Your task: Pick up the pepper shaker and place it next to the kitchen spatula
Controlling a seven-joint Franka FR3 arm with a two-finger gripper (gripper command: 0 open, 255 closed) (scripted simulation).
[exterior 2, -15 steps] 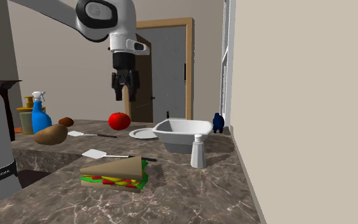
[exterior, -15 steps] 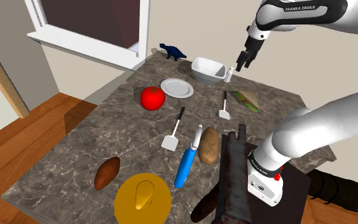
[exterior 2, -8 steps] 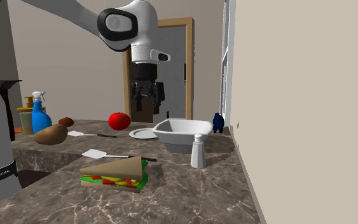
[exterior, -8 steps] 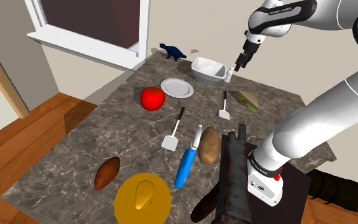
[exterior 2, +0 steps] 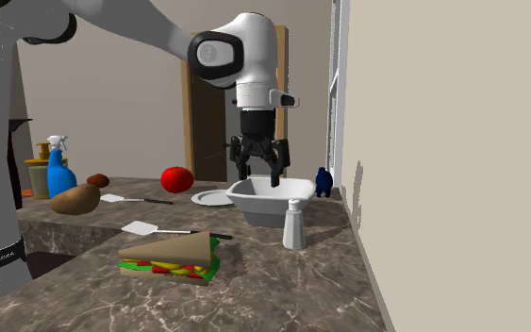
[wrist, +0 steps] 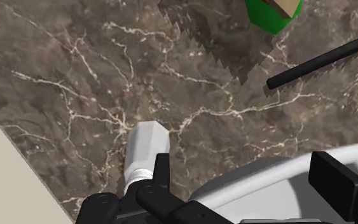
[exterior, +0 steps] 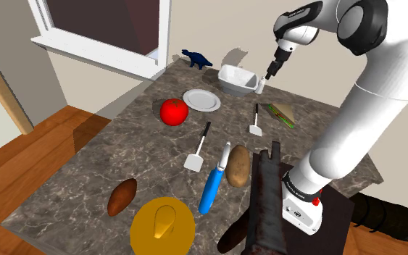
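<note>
In the shoulder view, the all-black two-finger gripper (exterior: 270, 71) hangs in the upper right of the frame, just above the small pale-grey pepper shaker (exterior: 261, 85). The shaker stands upright on the dark veined marble counter (exterior: 122, 145), touching or just beside the right wall of the white square bowl (exterior: 236, 78). Below it, right of centre, lies a small white spatula with a black handle (exterior: 256, 119), with a triangular sandwich (exterior: 283, 112) just to its right. A larger white spatula (exterior: 197, 148) lies near the middle of the frame, and a red tomato (exterior: 174, 111) sits to the upper left of it.

In the second exterior view, the gripper (exterior 2: 259, 171) is right of centre with its fingers spread apart and nothing between them, poised over the bowl (exterior 2: 271, 198). The shaker (exterior 2: 294, 224) stands in front of the bowl's right corner.

In the wrist view, the shaker (wrist: 146, 150) lies just outside one finger (wrist: 161, 167), not between the two, while the bowl's rim (wrist: 279, 181) lies between the parted fingers.
</note>
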